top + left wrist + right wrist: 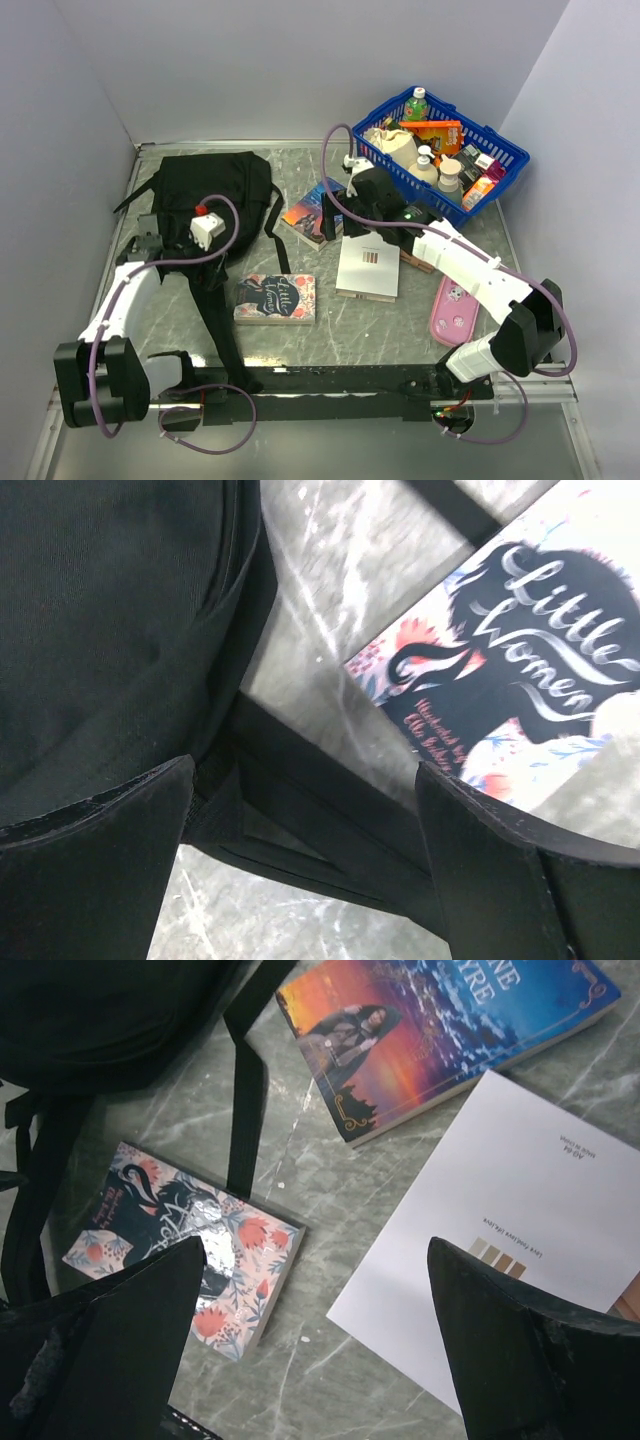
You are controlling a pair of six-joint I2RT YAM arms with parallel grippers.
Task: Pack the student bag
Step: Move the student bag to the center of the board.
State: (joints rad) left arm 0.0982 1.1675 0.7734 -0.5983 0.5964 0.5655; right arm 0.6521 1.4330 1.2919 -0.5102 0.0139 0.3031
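The student bag [210,190], a black fabric backpack, lies at the back left with long straps [222,330] trailing toward the near edge. My left gripper [212,262] hovers open at the bag's lower right edge. In the left wrist view, its fingers [100,870] straddle a black strap [330,830] without closing on it; the bag [110,610] fills the upper left. My right gripper [335,212] hangs open above the table between the books. In the right wrist view the edges of two books and bare table show between its fingers [530,1350].
A floral "Little Women" book [275,298] lies next to the straps. A blue-orange book [312,212] and a white book [369,266] lie mid-table. A pink case [451,310] sits at the right. A blue mesh basket [505,170] holding several items stands back right.
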